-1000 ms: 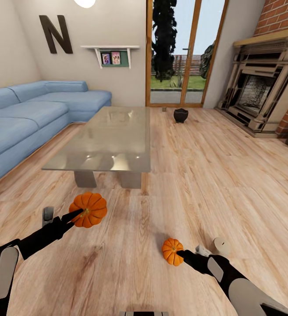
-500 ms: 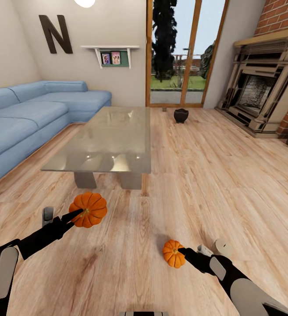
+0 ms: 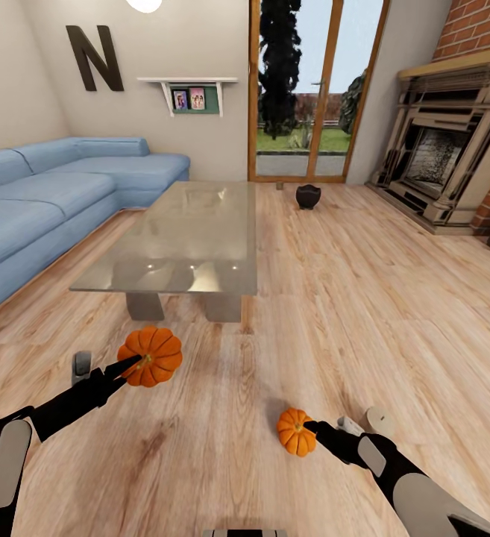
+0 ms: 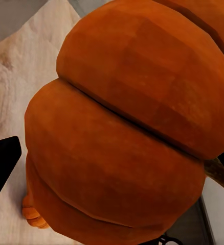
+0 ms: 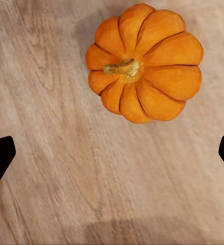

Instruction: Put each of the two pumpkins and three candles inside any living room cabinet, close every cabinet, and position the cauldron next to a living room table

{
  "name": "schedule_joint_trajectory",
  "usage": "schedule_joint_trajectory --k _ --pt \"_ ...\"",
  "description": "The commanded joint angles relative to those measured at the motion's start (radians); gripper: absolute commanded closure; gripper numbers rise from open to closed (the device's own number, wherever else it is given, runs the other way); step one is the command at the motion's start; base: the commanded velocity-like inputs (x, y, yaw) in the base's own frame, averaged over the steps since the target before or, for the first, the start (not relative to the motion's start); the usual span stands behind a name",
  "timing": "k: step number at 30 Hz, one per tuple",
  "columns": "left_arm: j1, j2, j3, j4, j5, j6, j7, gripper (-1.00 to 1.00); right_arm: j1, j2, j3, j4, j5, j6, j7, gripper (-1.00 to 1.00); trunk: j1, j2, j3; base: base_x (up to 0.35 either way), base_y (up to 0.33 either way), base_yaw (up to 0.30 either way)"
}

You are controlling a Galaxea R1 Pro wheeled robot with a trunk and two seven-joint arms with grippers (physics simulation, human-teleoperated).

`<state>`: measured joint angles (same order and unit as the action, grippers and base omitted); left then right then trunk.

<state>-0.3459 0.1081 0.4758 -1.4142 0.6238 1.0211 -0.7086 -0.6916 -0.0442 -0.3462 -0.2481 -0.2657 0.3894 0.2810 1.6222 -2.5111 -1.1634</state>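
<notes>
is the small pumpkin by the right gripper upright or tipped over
Upright. In the right wrist view the small pumpkin sits on the floor with its stem facing the camera above, ribs spread evenly around it.

blue sofa (image 3: 58,186), fireplace (image 3: 442,156), glass doors (image 3: 312,89)

My head camera looks forward and down across the floor (image 3: 394,313). Both wrist cameras look closely at pumpkins shared with the head view.
</notes>
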Motion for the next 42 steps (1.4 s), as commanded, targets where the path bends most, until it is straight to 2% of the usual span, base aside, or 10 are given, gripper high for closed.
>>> schedule_joint_trajectory --k 1,10,20,36,42 --pt "-0.001 0.000 0.001 0.000 -0.003 0.004 -0.006 1.00 0.000 0.000 -0.005 -0.001 -0.003 0.007 0.002 -1.00 0.000 0.000 -0.001 0.128 0.048 0.000" --pt "-0.001 0.001 0.001 0.004 -0.004 0.003 -0.003 1.00 0.000 0.000 -0.005 -0.001 -0.003 0.006 0.001 -1.00 0.000 0.000 -0.001 0.105 0.036 0.000" --pt "-0.001 0.001 0.001 0.005 -0.004 0.002 -0.004 1.00 0.000 0.000 -0.005 0.000 -0.003 0.006 0.001 -1.00 0.000 0.000 -0.001 0.246 0.002 0.000" --pt "-0.001 -0.001 0.001 0.002 -0.004 0.000 -0.004 1.00 0.000 0.000 -0.005 0.000 -0.003 0.008 -0.011 -1.00 0.000 0.000 -0.001 0.055 0.000 0.000" --pt "-0.001 -0.001 0.001 0.001 -0.004 0.000 -0.005 1.00 0.000 0.000 -0.005 0.000 -0.003 0.009 -0.013 -1.00 0.003 -0.002 -0.024 0.001 0.000 0.000"
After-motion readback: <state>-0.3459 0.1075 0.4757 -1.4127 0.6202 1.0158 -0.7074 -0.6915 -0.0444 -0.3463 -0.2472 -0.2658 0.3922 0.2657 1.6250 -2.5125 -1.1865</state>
